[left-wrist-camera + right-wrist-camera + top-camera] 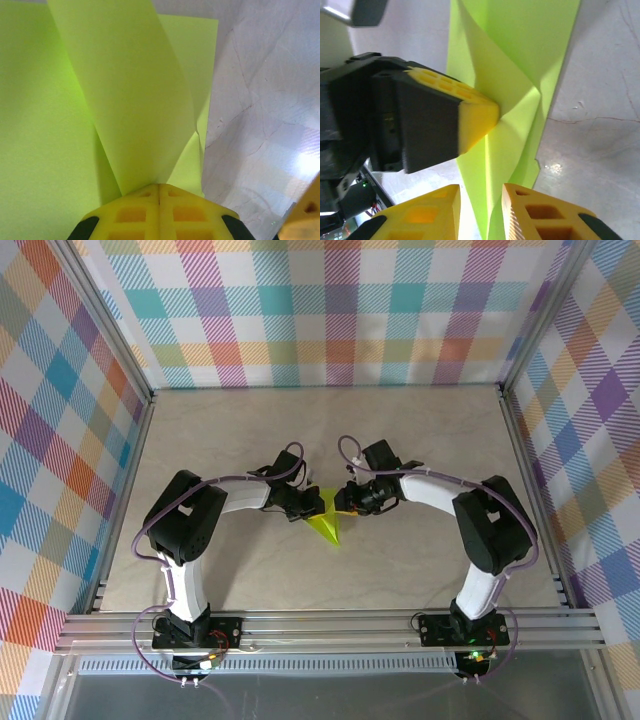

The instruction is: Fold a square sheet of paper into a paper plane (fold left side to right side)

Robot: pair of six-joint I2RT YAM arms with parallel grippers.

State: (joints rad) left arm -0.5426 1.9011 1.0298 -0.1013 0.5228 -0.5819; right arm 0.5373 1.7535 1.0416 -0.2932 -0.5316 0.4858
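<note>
Top external: left hand (pixel 159 186) pinching lime-green paper sheet (pixel 328 530), right hand (pixel 481 195) narrowly open at 3 o'clock; tear risk if tugged.

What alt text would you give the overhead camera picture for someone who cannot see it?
A white-and-black left arm and right arm, bolted at the near edge of a beige marbled table, bend inward so the left gripper and right gripper meet at a small, partly folded lime-green paper sheet. Pastel plaid walls enclose the table on three sides.
</note>
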